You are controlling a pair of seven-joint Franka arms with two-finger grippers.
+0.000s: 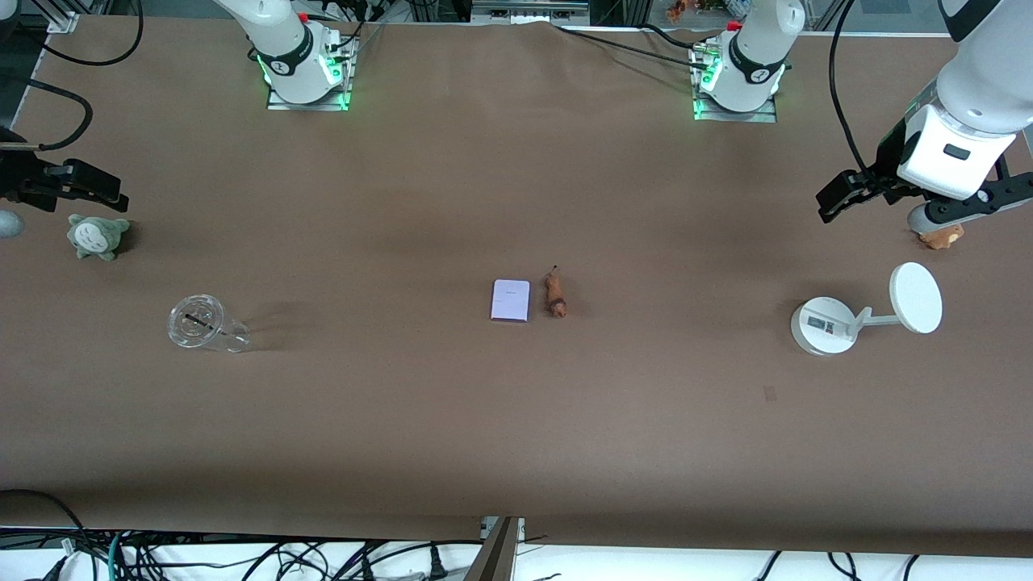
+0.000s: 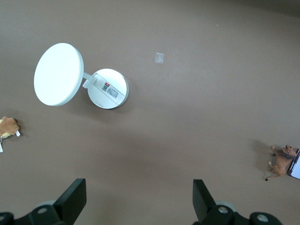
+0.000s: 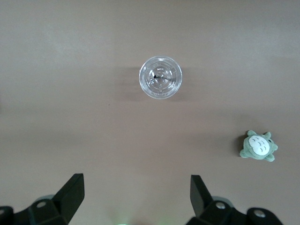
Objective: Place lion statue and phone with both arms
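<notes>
Left gripper (image 1: 839, 202): fingers spread apart, holding nothing, up over the desk's end on the left arm's side, above the tan plush toy (image 1: 940, 236).
Right gripper (image 1: 85, 187): fingers apart, empty, over the desk's end on the right arm's side, above the grey-green plush toy (image 1: 98, 236).
Phone (image 1: 510, 301): flat at the middle of the desk, well apart from both grippers.
Lion statue (image 1: 555, 296): lying just beside the phone, toward the left arm's end; its dark tail tip points to the base edge.
Desk (image 1: 516, 436): brown, with a clear cup (image 1: 202, 324) near the right arm's end and a white stand (image 1: 839, 323) near the left arm's end.
Progress: both task things appear set down already, or not yet lifted; I cannot tell which.
Risk, crowding: statue and phone lie so close that two grippers descending together could knock fingers, or one could nudge the neighbour.
Risk, phone: thin and flat, so fingers may scrape the desk or slip off its edge.
Risk, statue: narrow and probably on its side, though the front view is too small to be sure; an off-centre pinch could roll it away.
</notes>
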